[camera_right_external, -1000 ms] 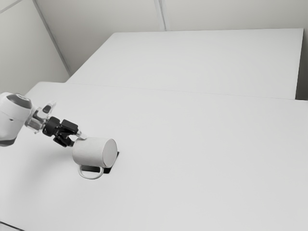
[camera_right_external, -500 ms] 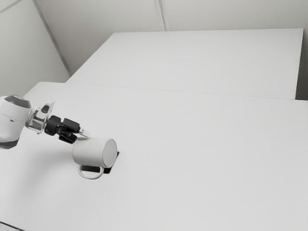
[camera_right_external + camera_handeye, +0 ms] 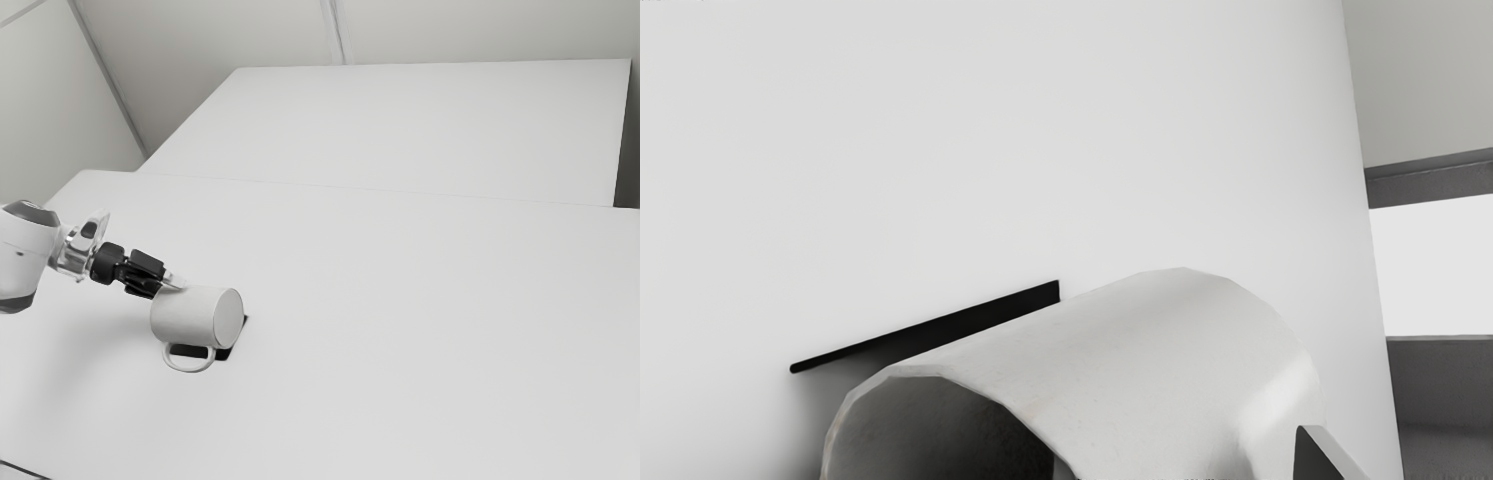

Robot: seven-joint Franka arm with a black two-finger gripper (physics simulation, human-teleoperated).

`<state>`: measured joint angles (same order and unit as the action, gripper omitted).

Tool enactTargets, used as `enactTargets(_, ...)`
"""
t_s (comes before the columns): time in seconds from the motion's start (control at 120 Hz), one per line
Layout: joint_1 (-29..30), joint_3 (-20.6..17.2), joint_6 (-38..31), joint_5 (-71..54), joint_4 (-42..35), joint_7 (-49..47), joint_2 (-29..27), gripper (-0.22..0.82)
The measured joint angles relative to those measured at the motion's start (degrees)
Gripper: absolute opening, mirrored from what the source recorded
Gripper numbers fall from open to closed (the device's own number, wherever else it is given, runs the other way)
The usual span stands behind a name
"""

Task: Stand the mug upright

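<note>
The white mug (image 3: 186, 316) lies on its side in the exterior view, its closed base facing the exterior view's right and its handle (image 3: 190, 360) low on the side near the camera. My gripper (image 3: 174, 284) is at the upper side of the mug's open end; whether they touch is unclear. In the wrist view the mug (image 3: 1146, 353) shows its curved wall and part of its dark opening. A part of the gripper (image 3: 1321, 455) stands beside that wall, at the side away from the opening. The mug's lower side is hidden there.
A thin black flat piece (image 3: 228, 350) lies on the table under and beside the mug, also visible in the wrist view as a black strip (image 3: 960, 327). The white table (image 3: 420, 320) extends toward the exterior view's right. Behind it stands another white surface (image 3: 430, 125).
The gripper has shifted and turned slightly beside the mug's open end, its black parts looking closer together than a second ago. The mug has not visibly moved.
</note>
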<state>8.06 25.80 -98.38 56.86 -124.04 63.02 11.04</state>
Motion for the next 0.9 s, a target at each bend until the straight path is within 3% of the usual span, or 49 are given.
enactTargets(0.2,0.01,-0.05,0.16,0.44,0.00,0.59,-0.23,0.23)
enactTargets(0.9,-0.75,-1.63,2.02,6.95,-0.94,1.63,-0.18,-0.14)
